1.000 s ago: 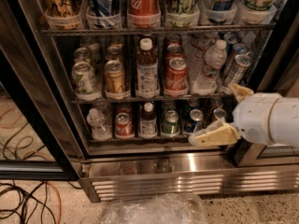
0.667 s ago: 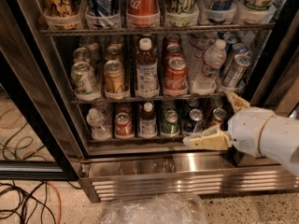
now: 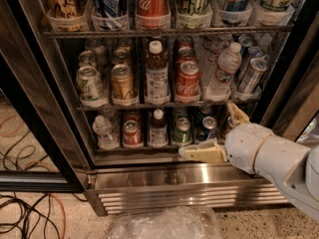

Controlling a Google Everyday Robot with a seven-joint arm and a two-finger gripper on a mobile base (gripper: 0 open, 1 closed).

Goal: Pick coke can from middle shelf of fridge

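From my remote seat I saw the gripper (image 3: 206,129) low at the right of the open fridge (image 3: 174,183), in front of the bottom rack and just above the steel base. Its jaws were spread wide and held nothing: one lay pointing left along the front edge of the bottom rack, and the other pointed up toward the right end of the middle shelf (image 3: 139,105). The white arm (image 3: 274,158) came in from the lower right corner.

The coke can (image 3: 188,81) stood upright at the front of the middle shelf, right of centre, in a white cup-tray. It was above and a little left of the gripper, and nothing touched it. More red cans stood in a row behind it. Just to its left was a juice bottle (image 3: 157,73) with a white cap, and left of that a gold can (image 3: 122,81). A clear water bottle (image 3: 224,68) leaned just to its right.

On the rack above, a tall red can (image 3: 152,1) stood over the juice bottle. On the bottom rack a green can (image 3: 183,131) sat close to the lower jaw; I could not tell whether they touched.

Cables (image 3: 25,218) lay on the floor at the left, and crumpled plastic wrap (image 3: 169,224) lay in front of the base.
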